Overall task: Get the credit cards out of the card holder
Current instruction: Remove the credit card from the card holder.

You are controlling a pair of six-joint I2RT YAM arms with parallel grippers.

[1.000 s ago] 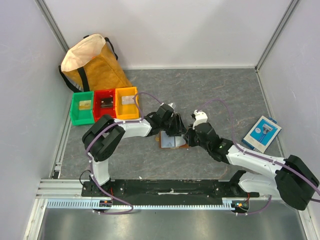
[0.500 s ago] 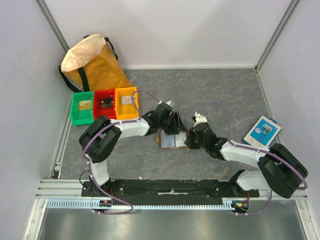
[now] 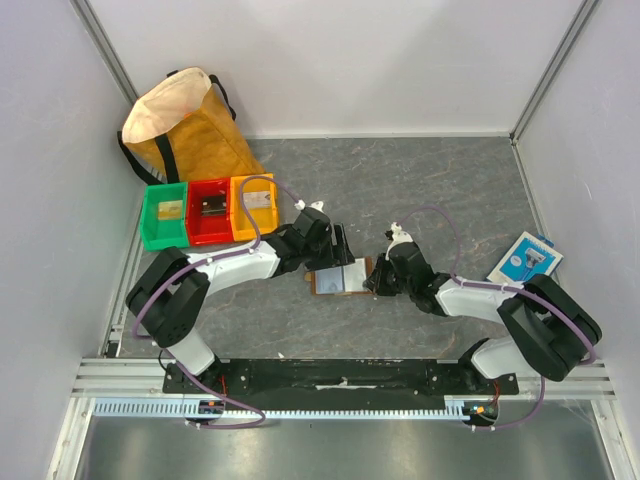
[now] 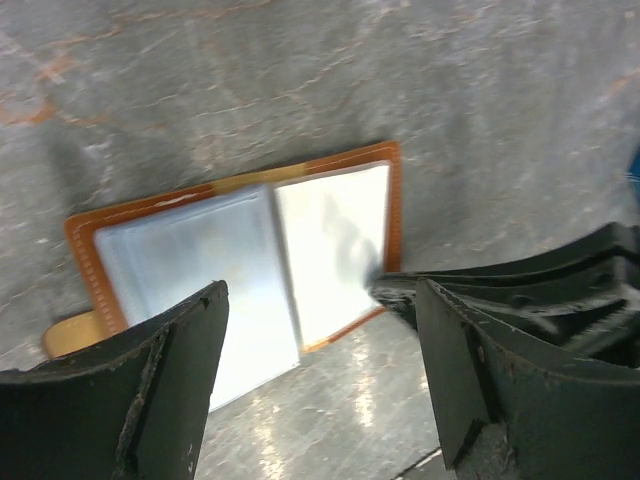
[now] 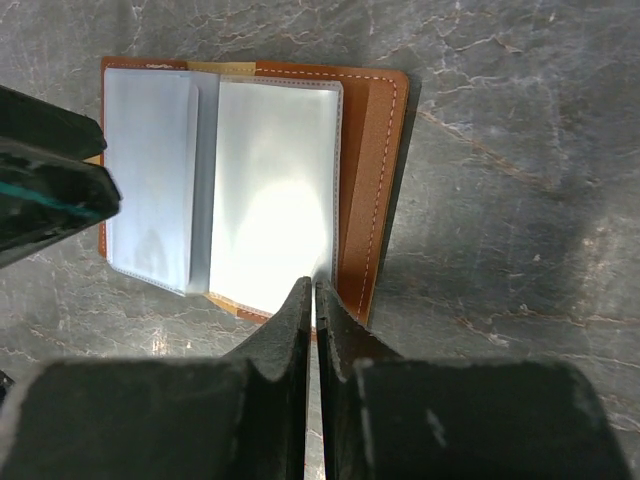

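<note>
Reddish-brown leather card holder [image 3: 342, 279] open on the grey surface [image 3: 450, 190], left fingers [image 4: 170, 380] released above it, right fingers [image 5: 295, 345] clenched at its clear sleeve [image 5: 270, 190], probably about to tease a card out.

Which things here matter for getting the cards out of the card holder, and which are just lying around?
Job in hand: card holder, lying open; left gripper, open above it; right gripper, shut on its sleeve edge.
Lying about: three coloured bins; tan bag; blue-and-white packet.
</note>
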